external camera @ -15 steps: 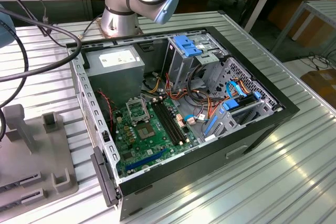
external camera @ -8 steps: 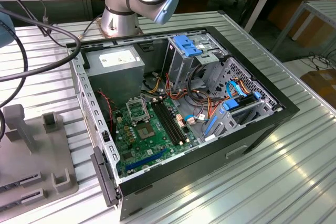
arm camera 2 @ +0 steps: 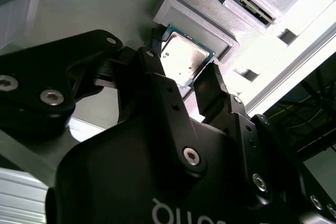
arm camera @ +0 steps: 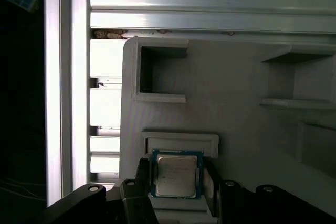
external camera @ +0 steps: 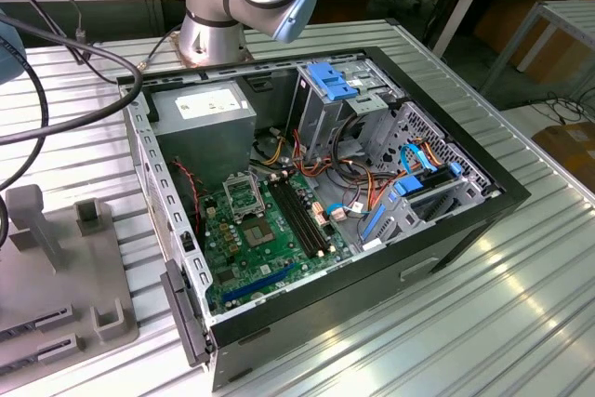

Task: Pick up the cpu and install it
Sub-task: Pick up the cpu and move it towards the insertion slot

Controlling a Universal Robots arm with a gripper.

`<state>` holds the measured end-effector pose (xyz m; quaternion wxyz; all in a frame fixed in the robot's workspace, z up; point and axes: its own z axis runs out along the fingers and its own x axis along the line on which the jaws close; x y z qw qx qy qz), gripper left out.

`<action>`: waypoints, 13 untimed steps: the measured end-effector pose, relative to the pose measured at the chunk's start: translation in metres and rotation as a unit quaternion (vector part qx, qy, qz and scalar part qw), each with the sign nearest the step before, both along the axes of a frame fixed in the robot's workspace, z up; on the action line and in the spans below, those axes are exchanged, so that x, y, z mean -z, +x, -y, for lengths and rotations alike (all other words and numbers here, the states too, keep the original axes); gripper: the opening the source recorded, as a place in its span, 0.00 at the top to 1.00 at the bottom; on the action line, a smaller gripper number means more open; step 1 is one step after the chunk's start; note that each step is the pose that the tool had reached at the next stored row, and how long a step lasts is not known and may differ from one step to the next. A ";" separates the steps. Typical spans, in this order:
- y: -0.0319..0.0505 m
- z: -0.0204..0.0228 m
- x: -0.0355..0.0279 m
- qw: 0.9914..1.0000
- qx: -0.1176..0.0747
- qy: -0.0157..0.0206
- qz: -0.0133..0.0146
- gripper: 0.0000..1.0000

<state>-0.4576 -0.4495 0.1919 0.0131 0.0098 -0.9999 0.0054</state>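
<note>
The jaws stand spread, the flat silvery-grey square cpu (arm camera: 176, 176) between them in its pale grey plastic holder (arm camera: 181, 139). Closing off-centre could tip it askew.

Exterior view evenly bright; second wrist view dim, glare perhaps bleaching cpu (arm camera 2: 181, 59).

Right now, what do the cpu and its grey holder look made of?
cpu: metal lid, satin silver, glares bright; greenish board rim, likely fibreglass. grey holder: probably matte plastic, possibly printed; dull, uniform, blocky walls.
</note>
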 end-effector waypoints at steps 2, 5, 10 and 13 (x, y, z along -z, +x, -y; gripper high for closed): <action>0.0000 0.0000 0.0000 1.000 0.000 -0.001 0.000 0.48; 0.0001 0.0000 0.0000 1.000 0.000 -0.001 0.000 0.48; 0.0000 0.0000 -0.0001 1.000 0.000 -0.001 0.000 0.53; 0.0001 0.0000 -0.0026 1.000 0.000 -0.001 0.000 0.53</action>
